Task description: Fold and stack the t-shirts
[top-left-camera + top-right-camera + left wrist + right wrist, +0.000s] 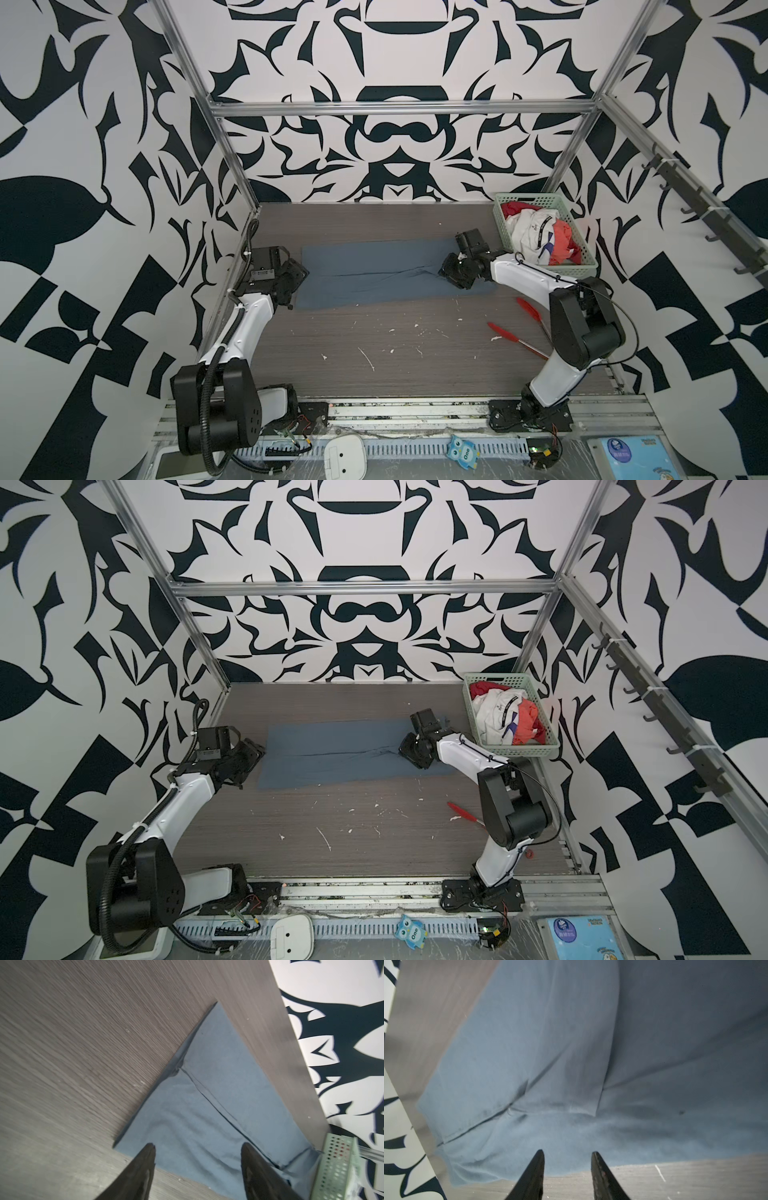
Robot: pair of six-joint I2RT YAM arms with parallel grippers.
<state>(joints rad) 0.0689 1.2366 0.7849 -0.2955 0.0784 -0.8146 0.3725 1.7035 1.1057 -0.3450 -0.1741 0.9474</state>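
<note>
Both empty, the left gripper [198, 1147] spread wide and the right gripper [568, 1153] narrower bracket the blue-grey t-shirt [374, 272], a flat band across the far table [374, 353]; limp, light cloth, probably best pinched at its end corners.

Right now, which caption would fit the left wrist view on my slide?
Open fingers over one end of a blue-grey shirt folded long on the table, green basket near its other end.
</note>
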